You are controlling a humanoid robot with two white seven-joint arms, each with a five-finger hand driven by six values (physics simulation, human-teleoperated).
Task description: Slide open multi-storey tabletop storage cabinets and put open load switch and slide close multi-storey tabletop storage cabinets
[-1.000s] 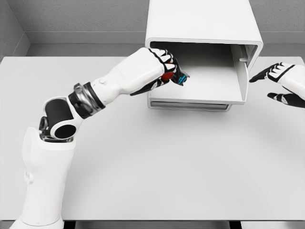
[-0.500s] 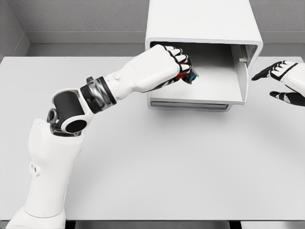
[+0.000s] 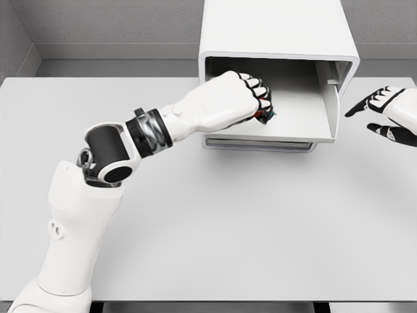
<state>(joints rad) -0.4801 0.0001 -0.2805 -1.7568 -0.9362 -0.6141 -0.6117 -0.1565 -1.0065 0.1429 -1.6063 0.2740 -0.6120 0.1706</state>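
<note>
While the cabinet (image 3: 280,39) stands at the back of the worktop (image 3: 228,222) with its drawer (image 3: 296,120) pulled out, the left robot hand (image 3: 244,98) reaches over the drawer, fingers clamped on the switch (image 3: 266,115), of which only a red and blue sliver shows. Well apart at the right edge, the right robot hand (image 3: 388,114) hovers with fingers spread, holding nothing.

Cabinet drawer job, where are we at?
Done: the cabinet drawer is slid open. In hand: the left hand is over the drawer tray, shut on the load switch, of which only a red and blue sliver shows; not released. The right hand is open beside the cabinet. Left: drop the switch, withdraw, slide the drawer shut.
</note>
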